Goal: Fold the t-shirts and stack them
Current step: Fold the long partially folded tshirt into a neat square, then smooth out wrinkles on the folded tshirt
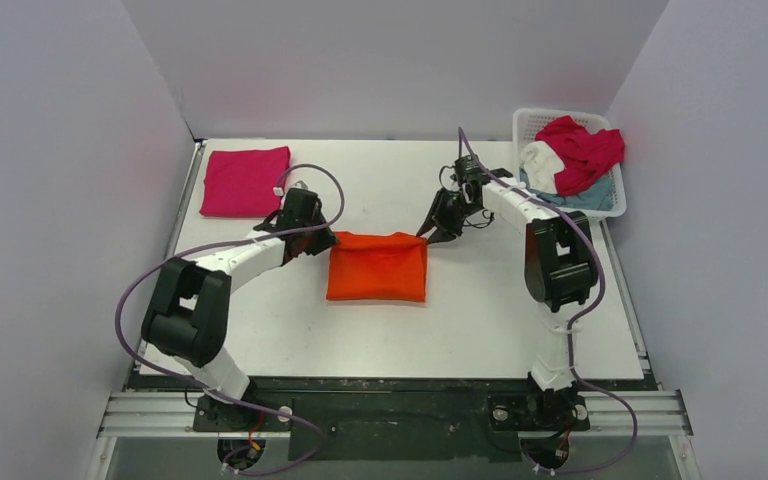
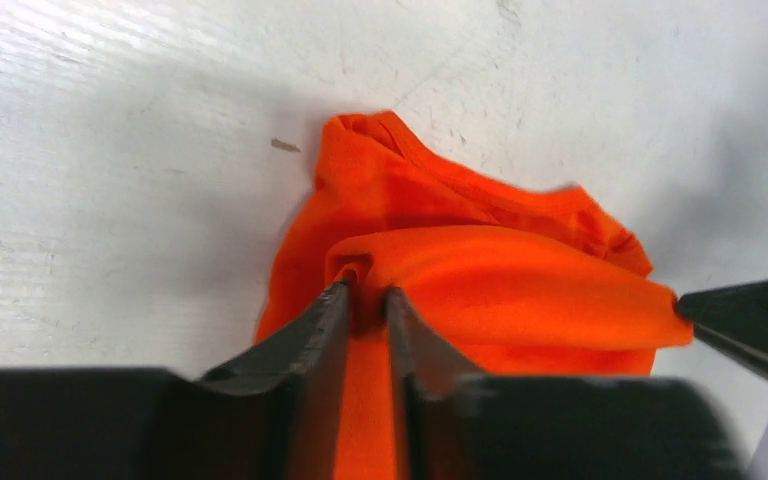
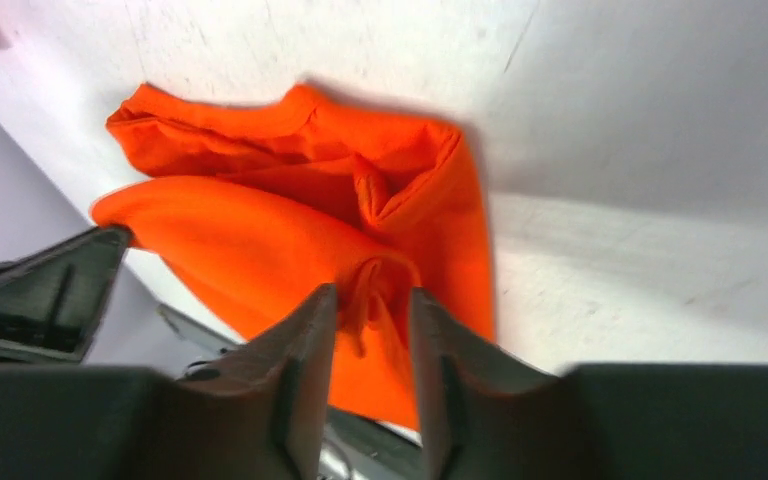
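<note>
Lying part-folded, orange t-shirt [image 1: 377, 267], far corners being let go.

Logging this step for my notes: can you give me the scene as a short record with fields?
orange shirt: folded, middle of table
left jaws: opening at its far left corner
right jaws: opening at its far right corner
pink shirt: folded flat, far left
basket: far right, holds unfolded shirts
</note>
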Robot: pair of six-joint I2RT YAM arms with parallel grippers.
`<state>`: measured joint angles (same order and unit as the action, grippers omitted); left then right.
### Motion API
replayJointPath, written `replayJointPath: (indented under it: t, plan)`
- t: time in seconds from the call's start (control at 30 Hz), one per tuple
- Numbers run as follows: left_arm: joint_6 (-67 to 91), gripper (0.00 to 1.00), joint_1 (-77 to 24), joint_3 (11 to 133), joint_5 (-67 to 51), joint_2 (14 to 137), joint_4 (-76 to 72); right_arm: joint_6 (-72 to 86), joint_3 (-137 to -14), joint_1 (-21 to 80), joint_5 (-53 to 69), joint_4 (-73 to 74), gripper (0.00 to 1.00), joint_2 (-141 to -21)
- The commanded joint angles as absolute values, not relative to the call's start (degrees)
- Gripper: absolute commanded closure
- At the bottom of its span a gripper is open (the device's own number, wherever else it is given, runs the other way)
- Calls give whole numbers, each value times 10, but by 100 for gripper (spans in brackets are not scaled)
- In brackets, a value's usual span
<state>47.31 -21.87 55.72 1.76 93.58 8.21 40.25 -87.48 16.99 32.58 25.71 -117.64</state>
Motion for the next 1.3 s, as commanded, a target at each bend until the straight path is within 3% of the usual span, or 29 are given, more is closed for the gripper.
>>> replayJointPath:
  t: [0.0, 0.07, 0.13, 0.3, 0.47, 0.7, 0.93, 1.27]
  plan:
    - [448, 47, -202, 628, 36, 960, 82, 391, -916, 157, 277, 255, 57, -1158]
    - [437, 24, -203, 651, 31, 947, 100, 390, -907, 156, 264, 258, 41, -1134]
    - [433, 19, -205, 655, 29, 920, 108, 388, -883, 158, 254, 259, 34, -1101]
    - [430, 16, -226, 626, 34, 853, 130, 375, -790, 188, 226, 251, 32, -999]
    - [434, 13, -245, 578, -43, 828, 85, 386, -746, 259, 245, 205, 31, -964]
    - [424, 11, -238, 601, -115, 901, 46, 446, -766, 280, 282, 82, 28, -1041]
    - [421, 10, -206, 640, -135, 1003, 0, 444, -833, 261, 239, 50, 28, -1131]
    - [417, 9, -196, 668, -126, 1097, -3, 448, -828, 235, 212, 14, 28, -1215]
